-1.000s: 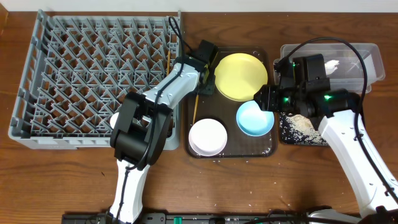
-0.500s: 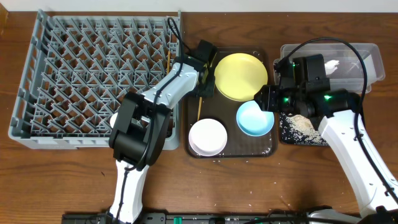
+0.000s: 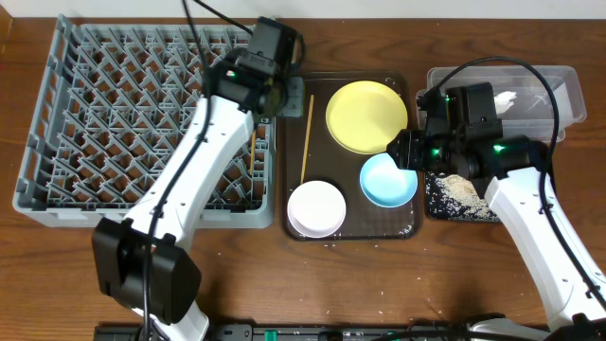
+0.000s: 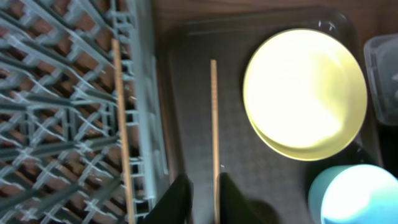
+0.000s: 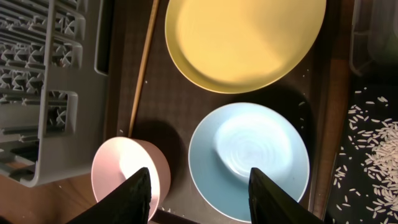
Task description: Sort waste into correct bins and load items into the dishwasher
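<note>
One wooden chopstick (image 3: pixel 306 137) lies on the dark brown serving tray (image 3: pixel 402 230); it also shows in the left wrist view (image 4: pixel 214 112). The other chopstick (image 4: pixel 120 118) lies in the grey dish rack (image 3: pixel 142 123). My left gripper (image 3: pixel 284 98) (image 4: pixel 205 199) hovers over the tray's left edge, jaws a narrow gap apart and empty. My right gripper (image 3: pixel 403 150) (image 5: pixel 205 199) is half open above the light blue bowl (image 5: pixel 249 158) and the white bowl (image 5: pixel 127 168). The yellow plate (image 3: pixel 366 116) sits behind them. A tissue (image 3: pixel 502 98) lies in the clear tub (image 3: pixel 566 90). Rice crumbs (image 3: pixel 461 192) lie in the black tray (image 3: pixel 431 210).
The rack's right wall (image 4: pixel 146 112) stands right beside the brown tray. Cables loop over the clear tub. Loose crumbs lie on the brown tray. The wrapper and small cup are out of view.
My left arm has risen and swung back toward the rack's far right corner, leaving the chopstick lying fully exposed on the brown tray. The right arm has not moved.
</note>
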Tool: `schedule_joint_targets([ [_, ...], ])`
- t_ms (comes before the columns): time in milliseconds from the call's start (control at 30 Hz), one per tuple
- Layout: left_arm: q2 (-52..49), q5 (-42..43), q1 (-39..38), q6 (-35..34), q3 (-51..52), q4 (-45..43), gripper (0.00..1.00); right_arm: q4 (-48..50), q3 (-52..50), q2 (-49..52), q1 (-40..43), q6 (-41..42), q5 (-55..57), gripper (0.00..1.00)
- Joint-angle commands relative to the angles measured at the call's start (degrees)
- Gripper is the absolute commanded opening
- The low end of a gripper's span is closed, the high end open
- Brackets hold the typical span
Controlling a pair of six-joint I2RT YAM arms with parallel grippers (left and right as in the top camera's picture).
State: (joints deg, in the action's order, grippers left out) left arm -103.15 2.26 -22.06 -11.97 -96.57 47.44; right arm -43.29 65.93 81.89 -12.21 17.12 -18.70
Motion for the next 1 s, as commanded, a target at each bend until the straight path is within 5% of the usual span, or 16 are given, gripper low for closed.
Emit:
schedule_joint_targets([
  [0,-2.62,1.01,-0.13,0.79,0.00,0.04,0.31,0.00,-0.17,-0.09,0.13,-0.90,-0.66,0.49],
  [200,-8.85,-1.60,-4.44,3.34,0.57,-1.22,0.47,-0.07,-0.17,-0.09,0.13,-0.90,-0.68,0.49],
  [633,-23.67,-4.22,-5.44,3.15,0.61,-5.46,0.45,-0.24,-0.17,-0.09,0.13,-0.90,-0.66,0.49],
  [800,-26.58,-1.31,-5.44,3.13,0.61,-5.99,0.35,-0.24,-0.17,-0.09,0.13,-0.90,-0.66,0.49],
  [967,-27.50,-0.28,-5.44,1.90,0.61,-5.95,0.14,-0.24,-0.17,-0.09,0.13,-0.90,-0.66,0.49],
])
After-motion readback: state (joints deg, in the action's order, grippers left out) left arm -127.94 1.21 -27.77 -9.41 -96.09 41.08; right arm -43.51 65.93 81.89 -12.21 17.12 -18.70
